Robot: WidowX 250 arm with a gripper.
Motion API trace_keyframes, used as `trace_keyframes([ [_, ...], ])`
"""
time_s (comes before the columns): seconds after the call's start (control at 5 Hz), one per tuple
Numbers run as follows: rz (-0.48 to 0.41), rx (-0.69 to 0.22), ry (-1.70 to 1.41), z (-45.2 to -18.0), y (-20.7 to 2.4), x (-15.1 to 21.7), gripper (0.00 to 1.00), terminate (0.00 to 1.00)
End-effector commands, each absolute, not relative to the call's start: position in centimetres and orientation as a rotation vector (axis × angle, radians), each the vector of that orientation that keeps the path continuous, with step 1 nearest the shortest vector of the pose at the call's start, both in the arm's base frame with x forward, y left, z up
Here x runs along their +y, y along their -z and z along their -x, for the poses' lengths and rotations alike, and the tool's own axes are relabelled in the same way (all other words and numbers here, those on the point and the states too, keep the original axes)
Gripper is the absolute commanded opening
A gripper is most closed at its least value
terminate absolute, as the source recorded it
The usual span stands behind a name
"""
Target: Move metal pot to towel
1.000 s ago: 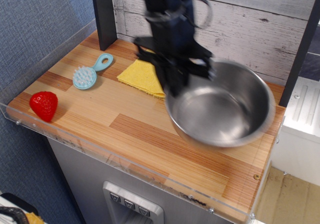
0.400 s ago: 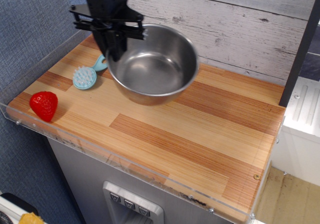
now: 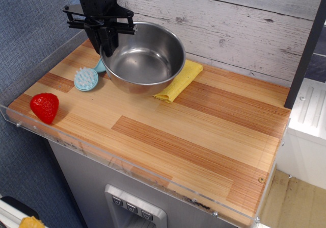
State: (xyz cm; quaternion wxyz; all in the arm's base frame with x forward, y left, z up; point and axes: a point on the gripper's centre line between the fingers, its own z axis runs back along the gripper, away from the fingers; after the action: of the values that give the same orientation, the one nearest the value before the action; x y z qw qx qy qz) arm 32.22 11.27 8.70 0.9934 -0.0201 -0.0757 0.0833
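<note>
The metal pot [image 3: 145,59] is a shiny steel bowl at the back left of the wooden counter. It sits on, or just above, the yellow towel [image 3: 181,80], which shows only at the pot's right side. I cannot tell whether the pot touches the towel. My black gripper [image 3: 108,45] comes down from above and is shut on the pot's left rim, with one finger inside and one outside.
A light-blue scrub brush [image 3: 86,78] lies just left of the pot, its handle partly hidden by it. A red toy strawberry [image 3: 45,107] lies at the front left corner. A clear acrylic lip [image 3: 127,169] edges the counter. A plank wall [image 3: 229,24] stands behind.
The gripper has carried the pot from the right side of the counter to the back left and lowered it. The towel's right part now shows from under the pot.
</note>
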Motion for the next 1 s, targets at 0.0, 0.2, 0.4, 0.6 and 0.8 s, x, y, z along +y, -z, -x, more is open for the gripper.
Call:
trace_keyframes([
  [0.0, 0.048, -0.195, -0.21, -35.5, -9.2, 13.4, 0.0, 0.0],
  [0.2, 0.059, -0.193, -0.224, -36.3, -8.7, 13.4, 0.0, 0.0],
  [0.4, 0.07, -0.186, -0.217, -36.7, -8.3, 12.7, 0.0, 0.0],
  [0.6, 0.081, -0.168, -0.195, -36.7, -8.3, 11.9, 1.0, 0.0],
  [0.8, 0.087, -0.179, -0.187, -36.6, -8.9, 11.5, 1.0, 0.0],
])
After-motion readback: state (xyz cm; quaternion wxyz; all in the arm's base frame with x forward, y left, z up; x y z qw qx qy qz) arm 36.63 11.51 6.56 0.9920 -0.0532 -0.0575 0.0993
